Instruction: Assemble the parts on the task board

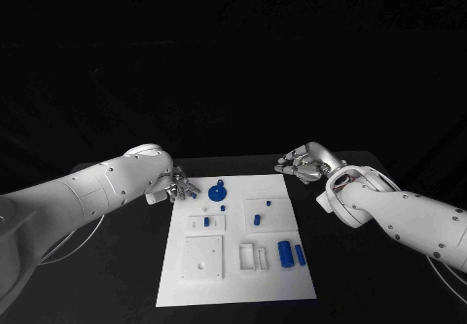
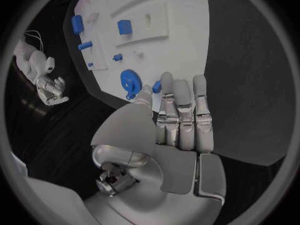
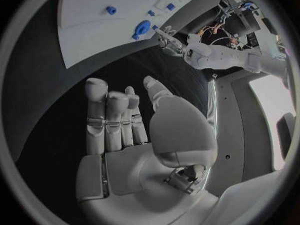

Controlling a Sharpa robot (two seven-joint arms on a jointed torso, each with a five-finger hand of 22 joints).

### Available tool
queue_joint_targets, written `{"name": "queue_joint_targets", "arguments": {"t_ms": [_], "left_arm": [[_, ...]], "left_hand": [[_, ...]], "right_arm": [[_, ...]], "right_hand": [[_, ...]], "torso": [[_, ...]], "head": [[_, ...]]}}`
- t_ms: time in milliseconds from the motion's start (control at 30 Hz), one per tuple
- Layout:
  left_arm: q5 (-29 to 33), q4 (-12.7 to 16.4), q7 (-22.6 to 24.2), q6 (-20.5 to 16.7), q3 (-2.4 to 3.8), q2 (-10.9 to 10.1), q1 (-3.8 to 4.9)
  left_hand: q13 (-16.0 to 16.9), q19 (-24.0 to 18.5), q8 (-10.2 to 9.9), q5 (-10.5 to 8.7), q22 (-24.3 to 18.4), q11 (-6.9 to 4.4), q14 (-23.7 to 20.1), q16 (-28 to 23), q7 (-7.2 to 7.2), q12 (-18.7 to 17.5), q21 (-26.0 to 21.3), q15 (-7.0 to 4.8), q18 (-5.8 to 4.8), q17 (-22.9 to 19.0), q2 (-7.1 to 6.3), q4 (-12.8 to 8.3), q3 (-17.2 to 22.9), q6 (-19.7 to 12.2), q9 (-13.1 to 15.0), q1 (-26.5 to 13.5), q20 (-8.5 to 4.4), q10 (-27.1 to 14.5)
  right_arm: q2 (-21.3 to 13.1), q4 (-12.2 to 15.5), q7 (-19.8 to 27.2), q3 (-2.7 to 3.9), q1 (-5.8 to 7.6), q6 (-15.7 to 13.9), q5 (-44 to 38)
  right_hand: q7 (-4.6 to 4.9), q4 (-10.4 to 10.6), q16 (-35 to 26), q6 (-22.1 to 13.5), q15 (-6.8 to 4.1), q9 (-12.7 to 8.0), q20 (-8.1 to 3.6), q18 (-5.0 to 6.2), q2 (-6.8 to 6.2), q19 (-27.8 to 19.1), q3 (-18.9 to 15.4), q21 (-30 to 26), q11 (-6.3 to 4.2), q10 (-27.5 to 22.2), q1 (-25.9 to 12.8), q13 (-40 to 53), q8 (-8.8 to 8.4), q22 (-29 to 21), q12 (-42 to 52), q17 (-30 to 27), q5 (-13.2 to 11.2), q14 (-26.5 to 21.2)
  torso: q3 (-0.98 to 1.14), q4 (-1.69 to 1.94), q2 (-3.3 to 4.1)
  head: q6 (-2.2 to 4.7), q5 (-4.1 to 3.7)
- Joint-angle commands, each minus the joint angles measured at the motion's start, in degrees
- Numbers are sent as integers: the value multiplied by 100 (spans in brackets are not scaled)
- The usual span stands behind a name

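We see the board (image 1: 237,283) lying flat in the middle of the table (image 1: 117,283). On it rest blue parts: a round disc (image 1: 217,193) near the far left corner, a small peg (image 1: 256,219) mid-board, and two longer cylinders (image 1: 285,253) side by side toward the right edge, beside white recessed blocks (image 1: 204,256). Our left hand (image 1: 178,190) hovers at the board's far left edge, just beside the disc, fingers straight and holding nothing. Our right hand (image 1: 299,165) hangs off the far right corner, loosely spread and empty.
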Motion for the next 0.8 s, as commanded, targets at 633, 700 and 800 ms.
{"name": "queue_joint_targets", "arguments": {"t_ms": [633,700,800], "left_arm": [[149,-1,116,-20,1,34,-8],[151,1,116,-19,1,33,-9],[152,5,114,-18,1,29,-10]], "left_hand": [[-65,-35,13,71,125,5,-4,102,-89,-93,128,-28,-86,25,217,-348,115,199,63,601,-16,91],[-78,-42,5,99,124,-2,-4,112,-104,-110,152,-33,-86,28,244,-404,121,243,102,640,-22,109],[-94,-52,10,314,125,-8,-2,120,-125,-133,186,-41,-86,32,252,-496,133,300,169,691,-29,128]], "right_arm": [[25,-16,46,3,-1,41,-33],[25,-17,47,3,-1,41,-33],[26,-18,48,3,-1,40,-33]], "right_hand": [[-2,9,10,-43,-9,-2,4,59,-9,42,6,6,5,-23,33,8,-21,353,-9,12,37,-17],[-2,7,6,-39,-9,-2,4,58,-15,41,15,9,5,-24,21,9,-21,353,-8,9,48,-19],[-2,7,6,-39,-9,-2,4,58,-15,41,15,9,5,-24,21,9,-21,353,-8,9,48,-19]], "torso": [[0,2,1],[0,3,0],[2,1,1]], "head": [[17,-9],[20,-8],[21,-4]]}}
